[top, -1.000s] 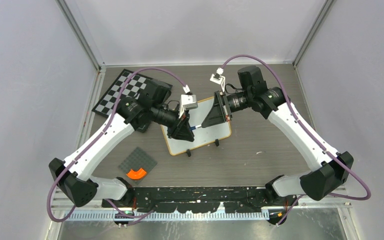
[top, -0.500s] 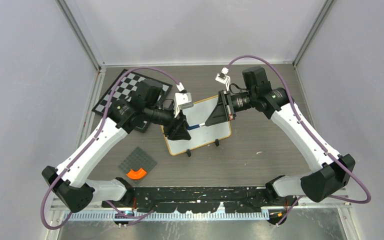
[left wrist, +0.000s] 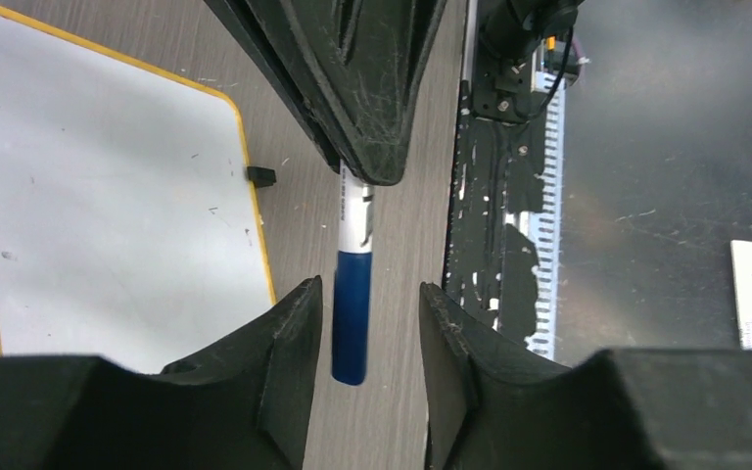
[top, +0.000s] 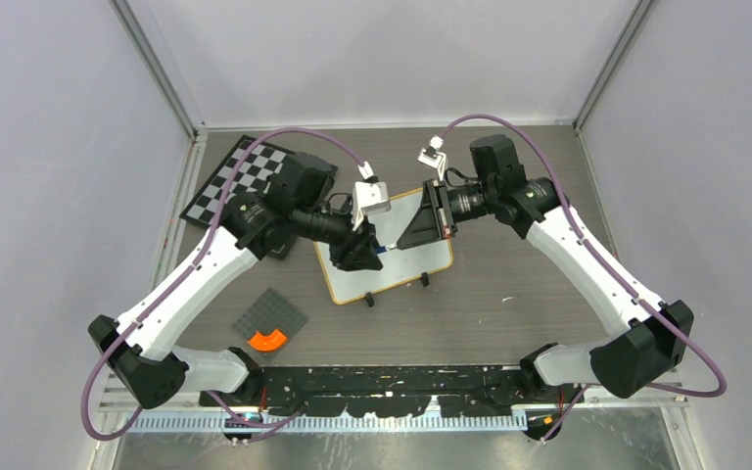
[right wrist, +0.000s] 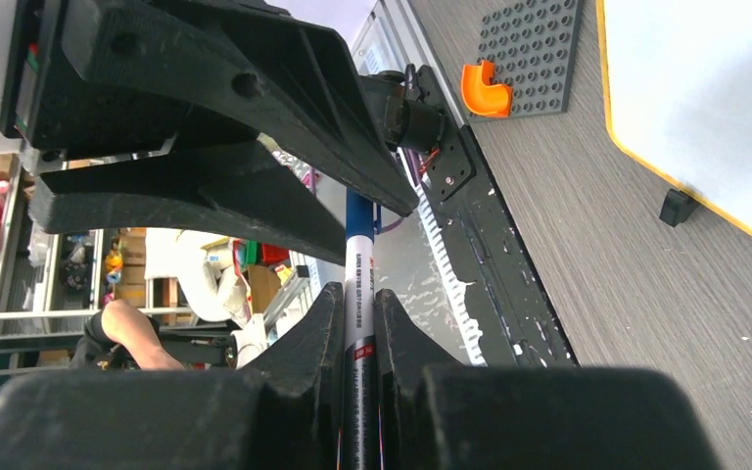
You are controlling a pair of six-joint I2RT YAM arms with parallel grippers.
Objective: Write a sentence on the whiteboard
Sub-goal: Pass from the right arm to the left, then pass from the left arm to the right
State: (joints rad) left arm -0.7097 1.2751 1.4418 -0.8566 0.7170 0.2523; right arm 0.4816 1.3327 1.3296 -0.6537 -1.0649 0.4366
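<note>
We judge that we are at the uncapping step, with no writing begun: the whiteboard [top: 399,266] lies flat on the table [top: 529,284] at mid-field, bare of any stroke, its two black feet on the near edge. Both arms meet high above it. The right gripper [right wrist: 357,294] is clamped on the marker [right wrist: 360,269], holding it level and pointing it at the left arm. The left gripper [left wrist: 364,304] stands parted, and the blue end [left wrist: 351,328], which we take for the cap, sits between its fingers with a gap on either side. Next, we think, the left fingers must close squarely on that cap and pull straight along the barrel while the right holds firm; a skewed pull could twist the marker in its grip. We see no container here; the nearest thing is a grey plate [top: 276,311] with an orange piece [top: 267,340] on it.
</note>
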